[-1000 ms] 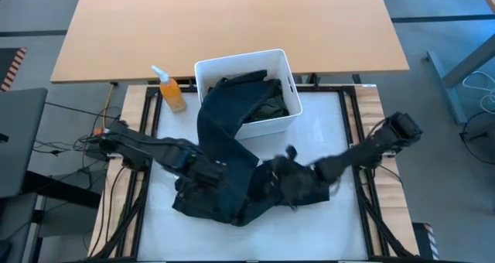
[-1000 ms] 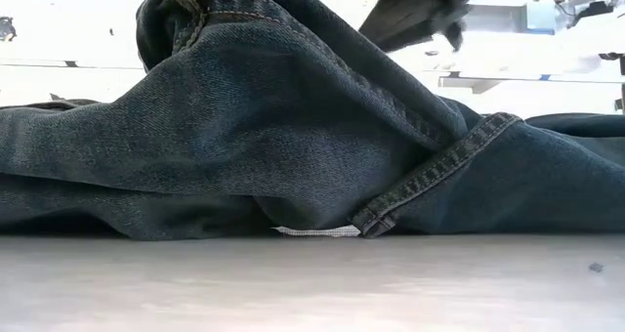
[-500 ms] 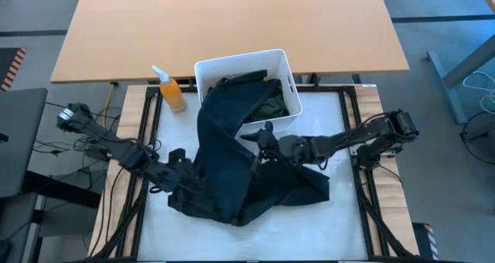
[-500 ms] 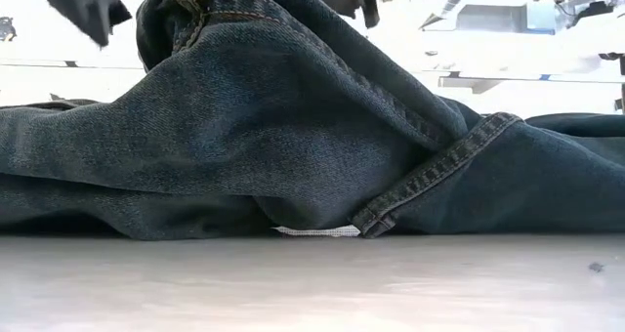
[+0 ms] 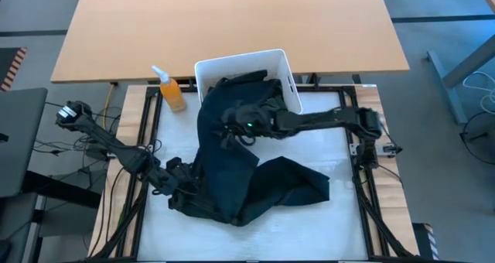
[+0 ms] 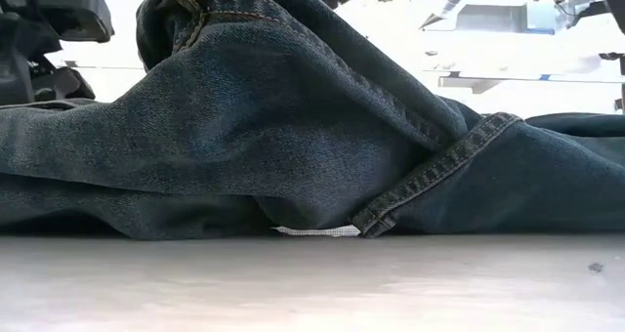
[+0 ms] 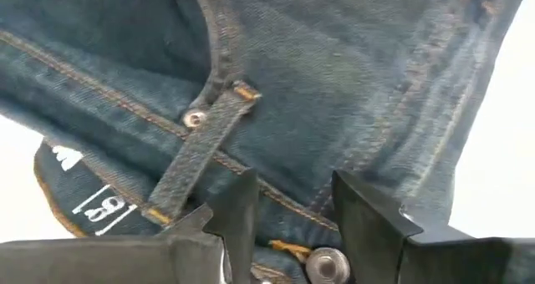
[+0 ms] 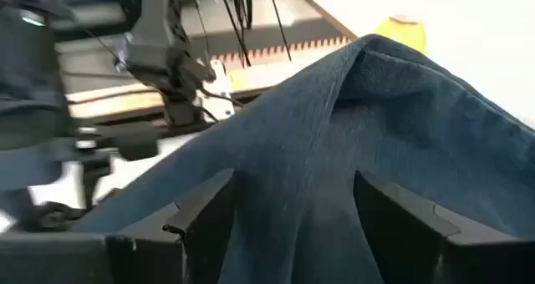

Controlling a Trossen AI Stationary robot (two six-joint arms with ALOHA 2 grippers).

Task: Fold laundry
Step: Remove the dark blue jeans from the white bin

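Trousers [image 5: 224, 170] across white table [image 5: 332, 224]

You get even, bright overhead light, soft shadows. Low view: room behind the jeans [image 6: 293, 127] blown out white, foreground bench [image 6: 312, 283] blurry. Right wrist view: motion-smeared background beyond the claw [image 8: 292, 209].

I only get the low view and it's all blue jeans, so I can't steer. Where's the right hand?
Observer: The right hand is open over the jeans, just in front of the white bin.
Operator: And the left hand?
Observer: The left hand is at the pile's edge on its own arm's side, by the waistband button.
Operator: Is anything in the bin?
Observer: Yes, a dark green garment lies inside.
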